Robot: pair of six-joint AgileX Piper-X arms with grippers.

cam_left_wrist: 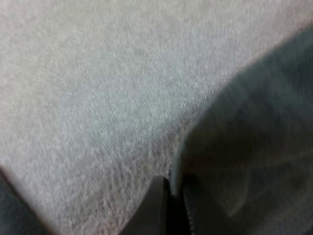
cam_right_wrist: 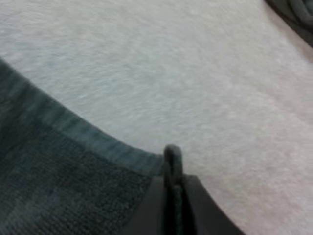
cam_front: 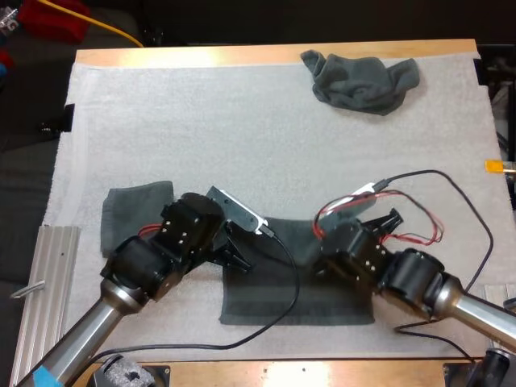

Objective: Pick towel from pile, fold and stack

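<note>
A dark grey-green towel [cam_front: 298,282] is held up by its far corners over the white mat [cam_front: 242,137] near the front middle. My left gripper [cam_front: 239,256] is at its left far corner, shut on the towel's edge [cam_left_wrist: 234,156], which runs between the fingers [cam_left_wrist: 155,208]. My right gripper [cam_front: 385,219] is at the right far corner, shut on a thin fold of the towel [cam_right_wrist: 63,181], pressed between the fingers [cam_right_wrist: 195,205]. A crumpled towel [cam_front: 363,79] sits at the far right of the mat and appears beyond the right gripper as a dark crumpled towel [cam_right_wrist: 293,10]. A folded towel [cam_front: 133,214] lies at the left.
A ribbed metal rail [cam_front: 44,290] lies along the mat's left front edge. The wooden table edge [cam_front: 274,55] runs along the far side. Bare mat stretches between the held towel and the crumpled one.
</note>
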